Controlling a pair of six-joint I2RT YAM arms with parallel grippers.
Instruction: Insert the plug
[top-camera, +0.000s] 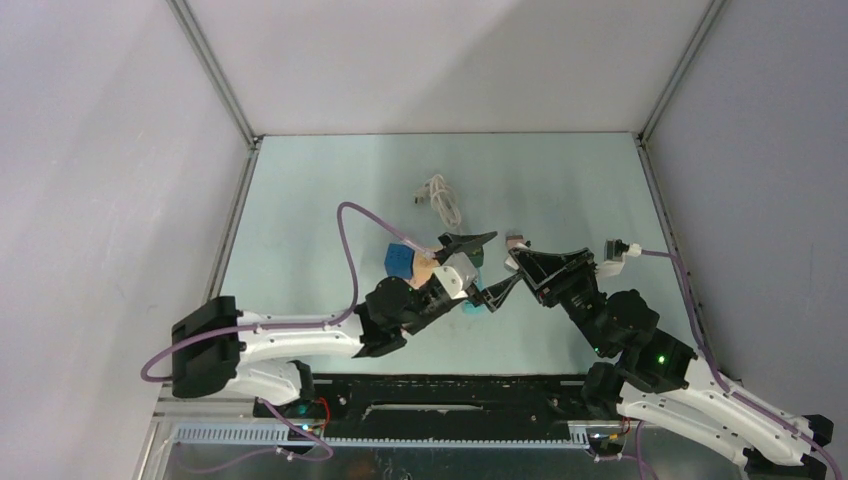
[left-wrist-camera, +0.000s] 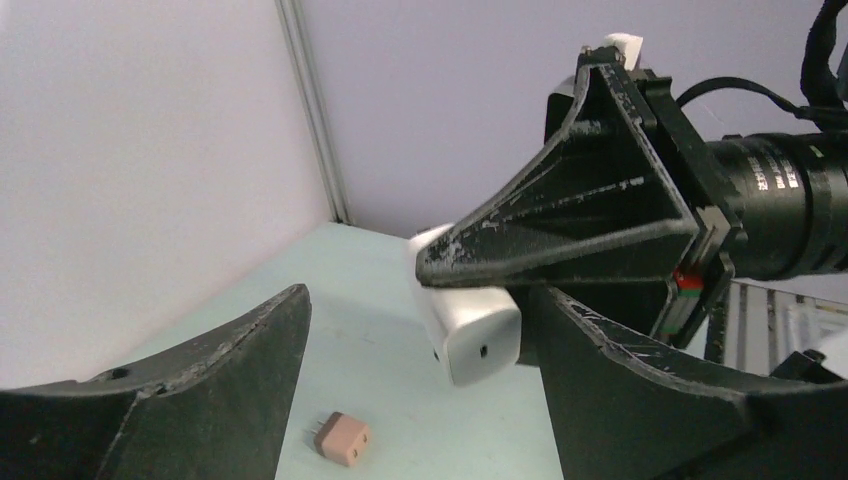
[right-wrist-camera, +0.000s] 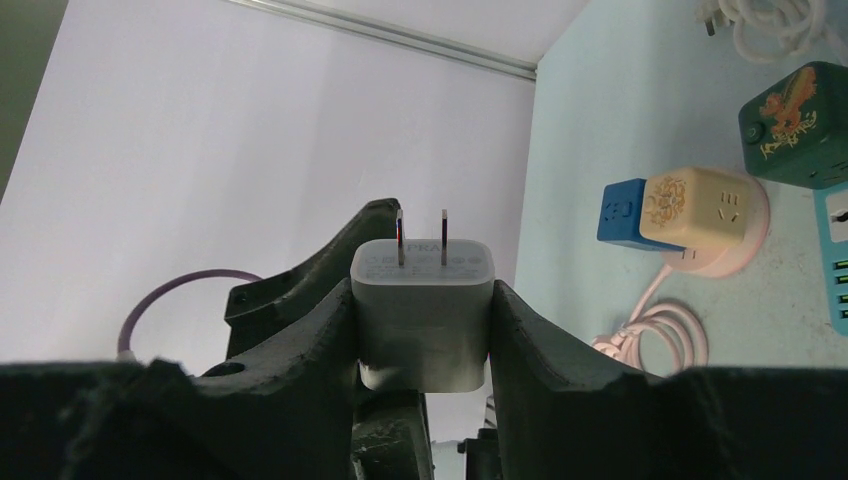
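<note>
So the right tool (right-wrist-camera: 422, 298) is clenched on the white charger plug (right-wrist-camera: 425, 320), one black finger pressed to each flat side. It's held up off the table (top-camera: 330, 200), with its two metal prongs sticking out past the fingertips. The plug is a smooth, rounded-corner block with faint grey print on the prong face.

The left tool (left-wrist-camera: 422, 298) is spread wide and gripping nothing. Its jaws sit on either side of the spot where the right tool comes in, so the two tools are crowded nose to nose mid-table. From the right wrist view, a chunk of the left arm's black plastic sits right behind the plug. The fingers are matte black, ribbed like trusses and scuffed whitish along the edges.

Off to one side is the socket pile:
- a blue cube (right-wrist-camera: 622, 210)
- touching it, a cream cube socket (right-wrist-camera: 697, 207) on a round pink base (right-wrist-camera: 745, 245), with a glossy pink cord (right-wrist-camera: 660, 335) looped below
- a dark green cube (right-wrist-camera: 795, 125) with a gold-red emblem
- a teal power strip (right-wrist-camera: 832, 260), cut off at the edge of the view

A coiled white cable (top-camera: 438, 197) lies further back. A small tan adapter (left-wrist-camera: 342, 438) with tiny pins sits alone on the table under the left tool.
</note>
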